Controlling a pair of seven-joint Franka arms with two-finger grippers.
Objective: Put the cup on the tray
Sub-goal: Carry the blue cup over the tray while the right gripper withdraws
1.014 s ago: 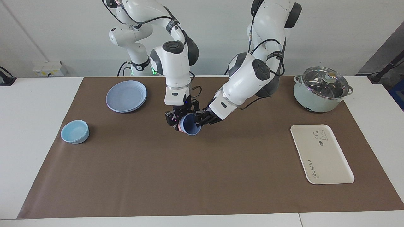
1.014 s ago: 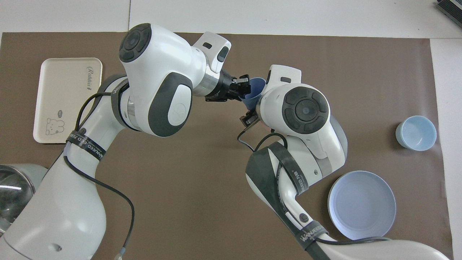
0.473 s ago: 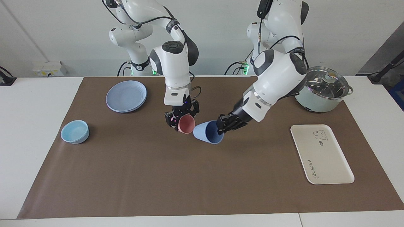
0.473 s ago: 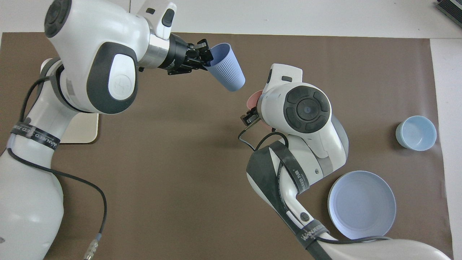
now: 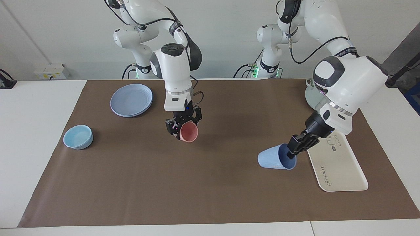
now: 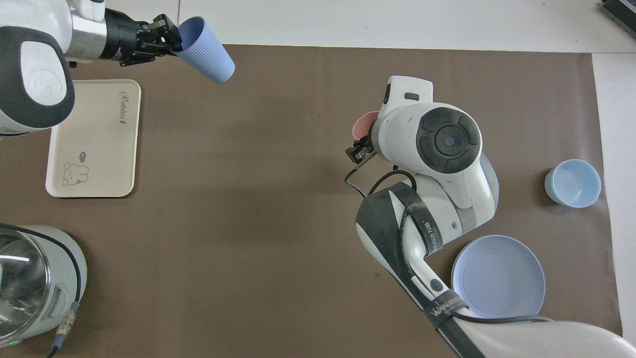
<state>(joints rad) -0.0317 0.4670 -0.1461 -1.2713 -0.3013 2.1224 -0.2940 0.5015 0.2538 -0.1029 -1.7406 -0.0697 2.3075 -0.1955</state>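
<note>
Transport is well along but unfinished: left gripper (image 5: 293,151) clamps the rim of the tilted periwinkle cup (image 5: 275,160) in the air just beside the cream tray (image 5: 341,170), not yet on it, while right gripper (image 5: 178,126) grips the salmon-pink cup (image 5: 189,132) over the mat.

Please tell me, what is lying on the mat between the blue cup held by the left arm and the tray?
Nothing lies there. In the facing view, the cup, tilted in the left end effector, hangs just beside the tray, with only bare brown mat between them.
</note>
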